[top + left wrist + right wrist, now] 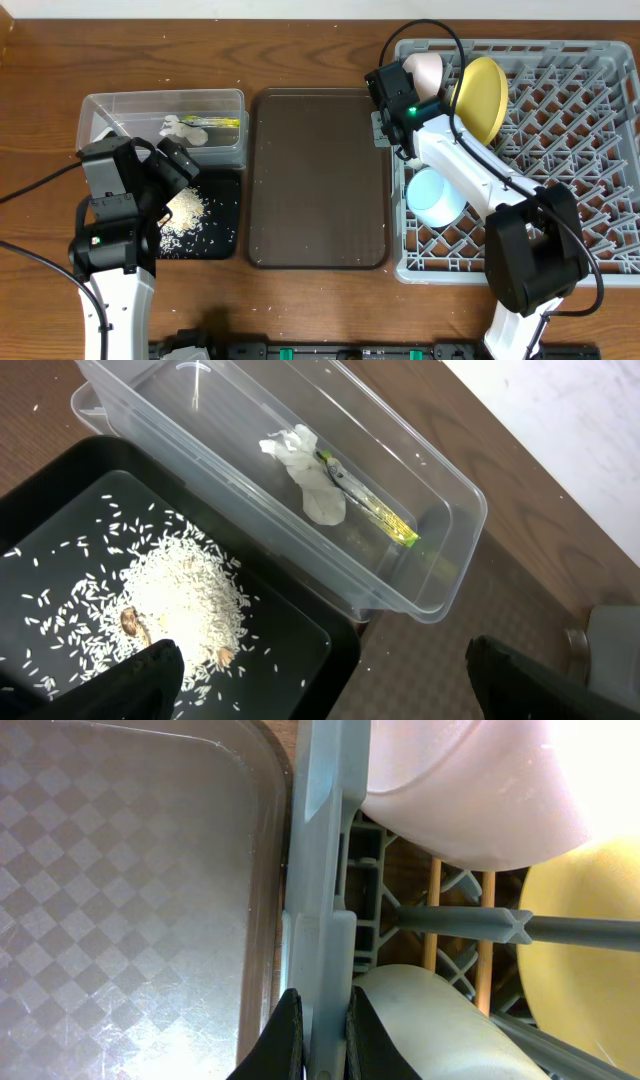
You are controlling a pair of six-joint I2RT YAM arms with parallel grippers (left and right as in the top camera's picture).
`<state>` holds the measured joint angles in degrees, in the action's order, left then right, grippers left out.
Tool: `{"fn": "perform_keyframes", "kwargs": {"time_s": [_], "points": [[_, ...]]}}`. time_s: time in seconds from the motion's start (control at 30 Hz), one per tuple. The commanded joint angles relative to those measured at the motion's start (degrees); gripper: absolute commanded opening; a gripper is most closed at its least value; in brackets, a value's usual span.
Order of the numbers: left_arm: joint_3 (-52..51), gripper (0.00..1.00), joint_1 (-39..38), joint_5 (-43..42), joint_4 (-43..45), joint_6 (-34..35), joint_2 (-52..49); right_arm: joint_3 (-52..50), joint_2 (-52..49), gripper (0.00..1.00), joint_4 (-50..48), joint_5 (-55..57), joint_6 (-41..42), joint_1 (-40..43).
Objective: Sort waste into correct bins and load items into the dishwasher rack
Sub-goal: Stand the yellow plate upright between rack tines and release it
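Note:
The grey dishwasher rack holds the yellow plate, the white bowl and the light blue bowl. My right gripper is shut on the rack's left wall, jaws either side of it. The right wrist view shows the white bowl, a cream cup, the chopsticks and the plate. My left gripper is open and empty over the black tray of rice. The clear tub holds the tissue and the wrapper.
The dark brown serving tray lies between the bins and the rack, its edge close to the rack wall. A few rice grains lie on the wooden table beside the tub. Cables run from both arms.

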<state>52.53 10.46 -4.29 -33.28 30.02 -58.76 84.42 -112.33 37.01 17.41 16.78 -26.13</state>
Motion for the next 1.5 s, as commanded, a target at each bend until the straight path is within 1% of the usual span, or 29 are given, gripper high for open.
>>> {"fn": "perform_keyframes", "kwargs": {"time_s": [0.0,0.5,1.33,1.47], "points": [[1.22,0.93,0.31,0.28,-0.15,-0.13,-0.07,0.09,-0.92,0.01,0.04,-2.47,-6.91,-1.31],[1.22,0.94,0.31,0.28,-0.15,-0.13,-0.07,0.09,-0.92,0.01,0.57,-2.86,-10.03,-1.70],[1.22,0.93,0.28,0.28,-0.15,-0.13,-0.07,0.09,-0.92,0.01,1.42,-2.97,-10.21,-2.89],[1.22,0.94,0.31,0.28,-0.15,-0.13,-0.07,0.09,-0.92,0.01,2.05,-4.79,-10.16,-3.06]]}}
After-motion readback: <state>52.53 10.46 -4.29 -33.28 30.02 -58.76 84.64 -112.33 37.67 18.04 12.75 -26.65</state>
